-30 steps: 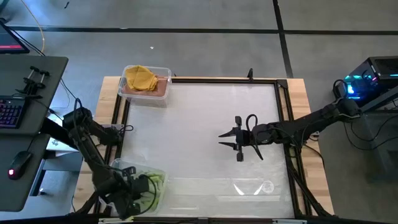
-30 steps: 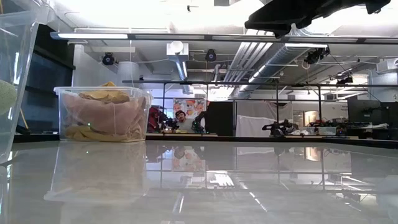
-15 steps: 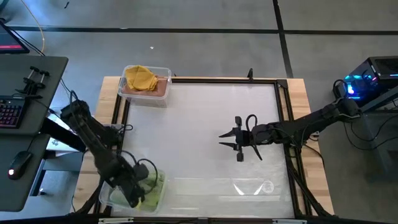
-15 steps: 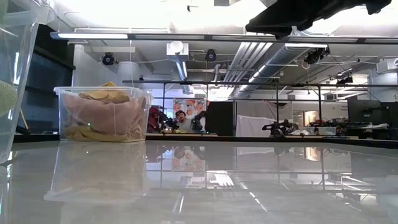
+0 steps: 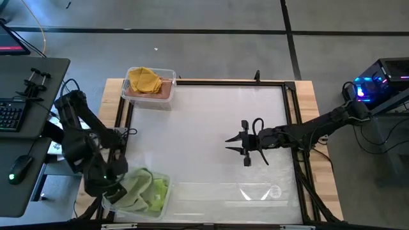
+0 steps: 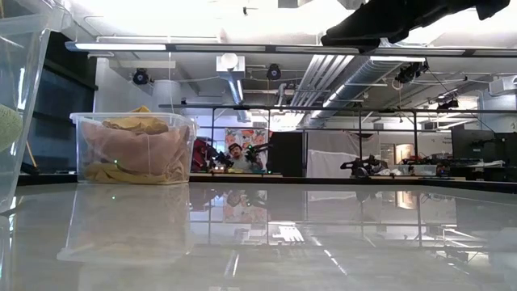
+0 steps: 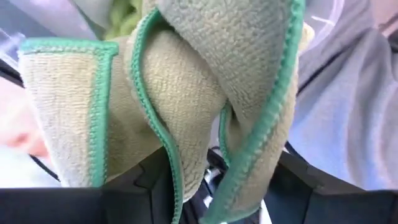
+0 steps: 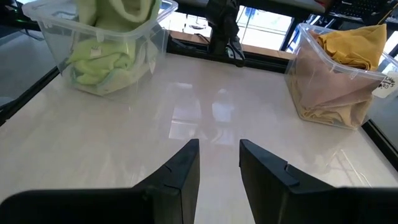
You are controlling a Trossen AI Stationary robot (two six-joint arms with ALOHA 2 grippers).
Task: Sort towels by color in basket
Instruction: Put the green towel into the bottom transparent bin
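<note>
A clear basket [image 5: 160, 203] at the table's near left holds lime green towels [image 8: 102, 62], with a sage green towel [image 5: 135, 184] hanging into it from my left gripper. My left gripper [image 5: 112, 189] hangs over that basket's left rim, tipped down. In its wrist view the sage towel [image 7: 186, 93], hemmed in brighter green, fills the picture and drapes over the fingers, which stand part open. A second clear basket [image 5: 167, 93] at the far left holds a mustard yellow towel [image 5: 144, 79] on pink-brown ones [image 8: 329, 93]. My right gripper [image 8: 219, 146] hovers open over the table's middle right. My left gripper has folds of the sage towel [image 7: 249, 155] lying over and between its part-open fingers [image 7: 124, 199], which come slanting down from the table's left side. The cloth hides the fingertips. The towel hangs over the basket.
The white tabletop [image 5: 211, 121] lies bare between the two baskets and my right gripper [image 5: 238, 148]. A dark frame [image 5: 294, 128] borders the table. A desk with a keyboard [image 5: 13, 115] stands off the left edge.
My left gripper has risen out of the near-left basket, gone toward the table's left edge and rolled about its wrist. The sage towel, earlier under the arm, now hangs from my left gripper over the lime towels in that basket.
</note>
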